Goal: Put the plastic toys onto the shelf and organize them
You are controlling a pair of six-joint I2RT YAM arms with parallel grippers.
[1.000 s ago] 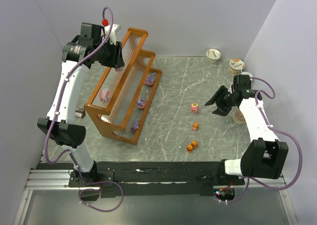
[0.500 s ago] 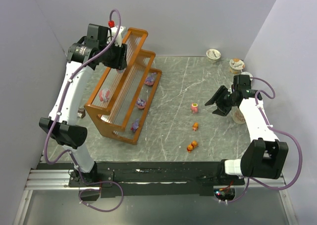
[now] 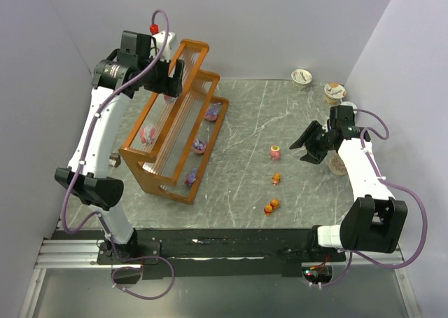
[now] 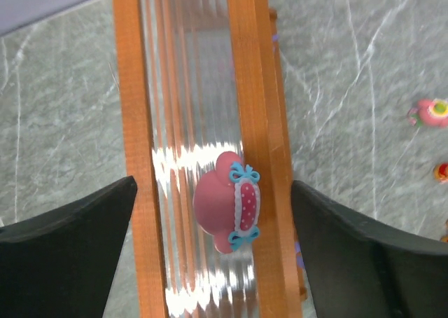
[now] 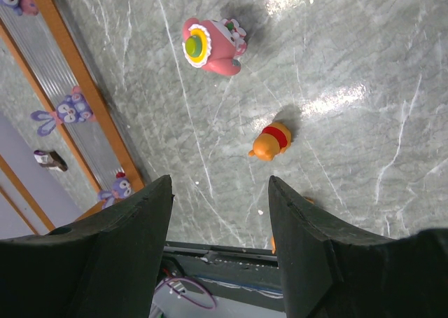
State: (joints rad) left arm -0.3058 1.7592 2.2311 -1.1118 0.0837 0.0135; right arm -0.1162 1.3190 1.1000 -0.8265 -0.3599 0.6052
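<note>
My left hand (image 4: 211, 188) hangs over the far end of the wooden shelf (image 3: 165, 185), its fingers spread wide and gripping nothing. Between them, touching neither, a pink dotted toy with blue bows (image 4: 227, 209) lies on the slats of a tier, against the orange rail. That is the top tier.

Further along the shelf a second pink toy (image 3: 148, 134) sits on the same tier, and three purple bunny figures (image 3: 199, 146) are spaced along the lowest tier.

My right hand (image 5: 220, 185) hovers over the grey marbled surface (image 3: 245, 122), well apart from the shelf, fingers partly spread and empty. Below it a pink teapot toy (image 5: 210, 48) and an orange bear (image 5: 269, 141) lie on the surface, near each other but not touching. Another orange toy (image 3: 271, 206) lies nearer my base.

Two foil-lidded cups (image 3: 302, 75) stand at the far right corner.
</note>
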